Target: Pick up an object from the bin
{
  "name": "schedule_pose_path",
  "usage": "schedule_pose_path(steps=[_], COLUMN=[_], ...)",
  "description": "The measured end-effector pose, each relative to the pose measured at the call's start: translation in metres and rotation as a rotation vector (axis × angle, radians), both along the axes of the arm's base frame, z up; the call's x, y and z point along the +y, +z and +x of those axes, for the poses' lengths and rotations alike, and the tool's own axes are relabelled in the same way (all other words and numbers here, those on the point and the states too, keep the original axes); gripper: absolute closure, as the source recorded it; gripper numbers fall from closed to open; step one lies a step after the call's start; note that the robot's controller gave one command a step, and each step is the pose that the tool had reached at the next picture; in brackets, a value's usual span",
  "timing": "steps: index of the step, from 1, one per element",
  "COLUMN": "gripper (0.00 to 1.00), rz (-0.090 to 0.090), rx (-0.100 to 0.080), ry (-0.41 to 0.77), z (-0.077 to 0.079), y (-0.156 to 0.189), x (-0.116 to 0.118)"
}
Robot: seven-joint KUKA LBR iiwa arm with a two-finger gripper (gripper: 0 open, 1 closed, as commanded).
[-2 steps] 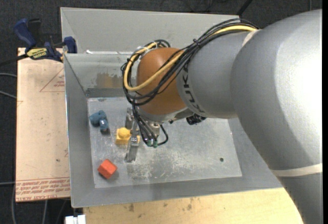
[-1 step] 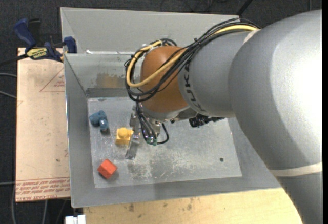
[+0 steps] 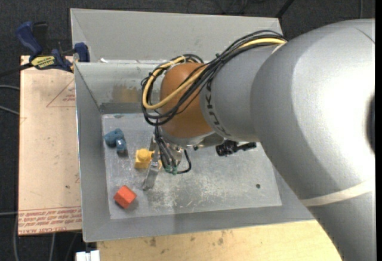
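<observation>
My gripper (image 3: 149,180) hangs low over the left middle of the bin floor, below the orange wrist cover; one thin finger shows, tip near the floor. A small yellow block (image 3: 142,158) lies just up and left of that finger, close to it or touching. Down and to the left sits an orange-red cube (image 3: 125,196), apart from the finger. A blue chunky piece (image 3: 115,140) rests further left, toward the bin's left wall. Nothing shows between the fingers.
The big grey arm covers the bin's right and upper part. A small dark speck lies on the floor at the right. The floor is scuffed and bare along the front edge.
</observation>
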State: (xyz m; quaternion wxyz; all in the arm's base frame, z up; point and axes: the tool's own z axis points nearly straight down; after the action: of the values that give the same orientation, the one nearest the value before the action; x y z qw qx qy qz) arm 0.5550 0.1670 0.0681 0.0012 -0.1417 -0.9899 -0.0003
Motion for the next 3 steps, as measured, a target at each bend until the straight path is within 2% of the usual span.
schedule_pose_path(steps=[1,2,3], gripper=[0.0,1.0,1.0], rz=[0.001,0.002,0.002], rx=[-0.001,0.0,-0.009], ry=[-0.001,-0.001,0.0], z=[0.0,0.0,0.002], y=[0.0,0.0,0.059], x=[0.0,0.0,0.001])
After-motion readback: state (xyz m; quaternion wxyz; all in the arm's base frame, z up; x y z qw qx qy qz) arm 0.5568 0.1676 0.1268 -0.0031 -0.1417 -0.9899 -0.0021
